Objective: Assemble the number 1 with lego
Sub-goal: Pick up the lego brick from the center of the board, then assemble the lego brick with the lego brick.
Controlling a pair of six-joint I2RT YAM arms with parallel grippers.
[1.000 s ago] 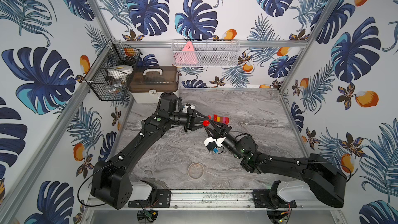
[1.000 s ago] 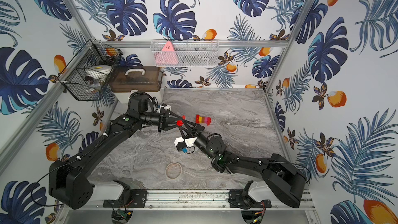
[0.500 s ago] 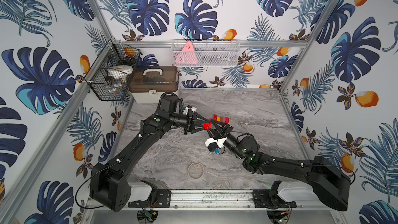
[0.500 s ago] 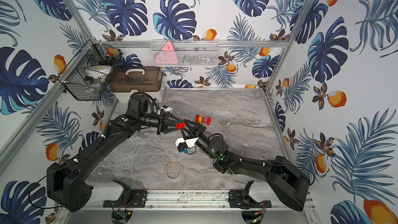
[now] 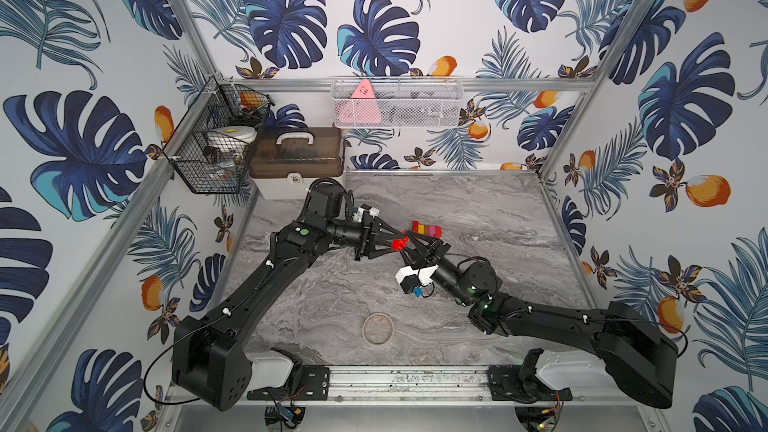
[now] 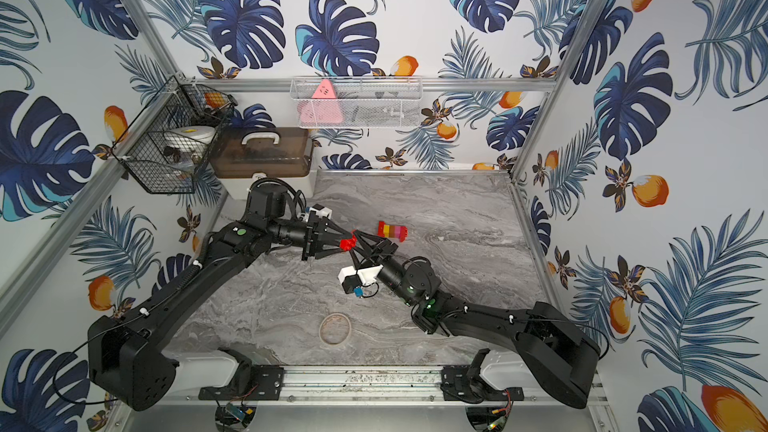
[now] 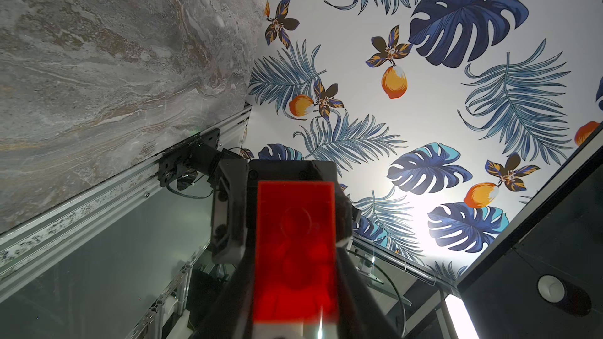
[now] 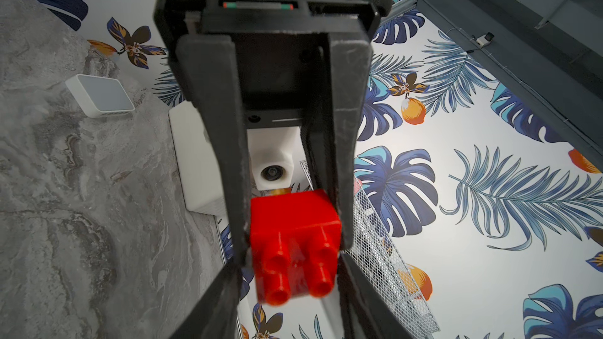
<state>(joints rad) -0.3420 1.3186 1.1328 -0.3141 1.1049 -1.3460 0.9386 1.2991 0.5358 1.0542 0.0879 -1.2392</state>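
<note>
in both top views my left claw [image 5: 394, 245] and right claw [image 5: 406, 243] meet tip to tip over the worktop [image 5: 478, 209] around one red brick [image 6: 345, 244], a short row of joined bricks [image 5: 427, 229] lying on the worktop close by. the left wrist view shows the red brick [image 7: 295, 249] clamped between my left fingers [image 7: 238, 308]. in the right wrist view its studs face the lens; whether my right fingers [image 8: 212, 308] flanking it press on it i cannot tell.

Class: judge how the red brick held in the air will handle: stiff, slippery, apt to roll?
Probably stiff: the red brick shows crisp square edges in the left claw. Its smooth sides may slip. Boxy and studded, so unlikely to roll.
</note>
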